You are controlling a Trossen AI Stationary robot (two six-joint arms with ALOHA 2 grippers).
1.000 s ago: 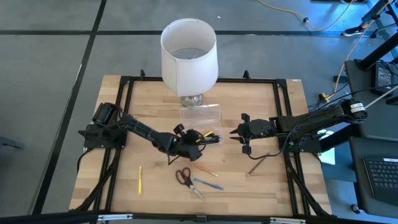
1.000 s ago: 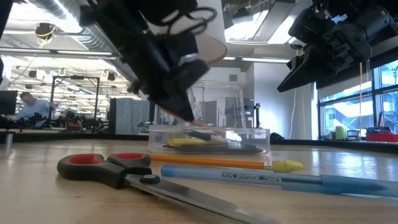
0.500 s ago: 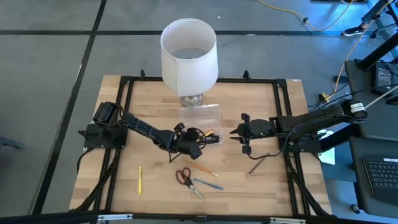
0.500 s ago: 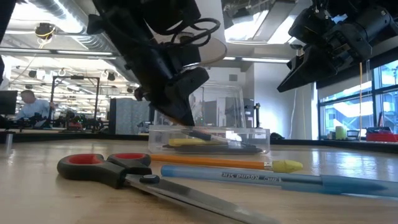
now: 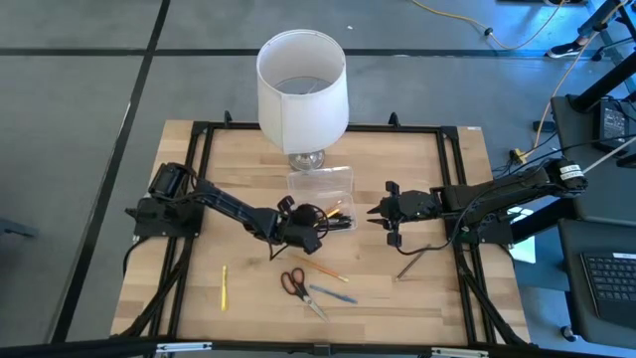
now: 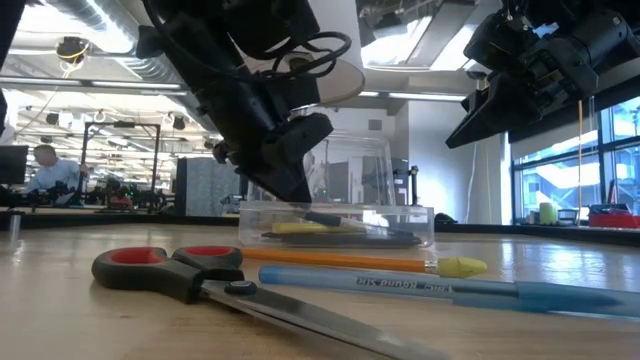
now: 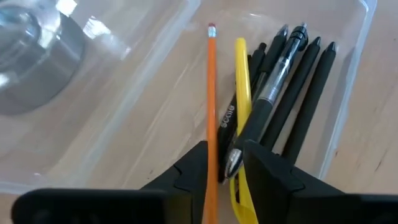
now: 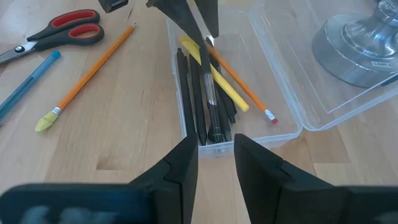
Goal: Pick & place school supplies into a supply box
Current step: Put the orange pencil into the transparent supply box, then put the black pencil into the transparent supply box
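Note:
The clear supply box (image 5: 332, 221) lies open at mid-table, its lid (image 5: 320, 182) tilted up on the far side. Inside it lie dark pens (image 7: 298, 93), a yellow one (image 7: 241, 74) and an orange pencil (image 7: 211, 93). My left gripper (image 7: 225, 149) is open and slants down over the box's left end. A black pen with a clear grip (image 7: 267, 93) lies between its fingers. My right gripper (image 5: 373, 217) hangs open to the right of the box, with nothing in it. Scissors (image 5: 295, 283), an orange pencil (image 5: 326, 270) and a blue pen (image 5: 333, 294) lie nearer the front edge. My left gripper's fingers (image 7: 267, 168) stand on either side of the black pen's near end (image 7: 233, 160); I cannot tell whether they touch it. They slant down from the table's left, along the pen. The pen lies in the box on top of the other pens.
A white lampshade on a glass base (image 5: 302, 89) stands just behind the box lid. A yellow pencil (image 5: 224, 286) lies at the front left and a dark pen (image 5: 409, 264) at the right, below my right arm. A black frame (image 5: 199, 179) borders the tabletop.
My left gripper has opened over the box while staying in place, letting go of the orange pencil, which now lies in the box. My right arm has kept still.

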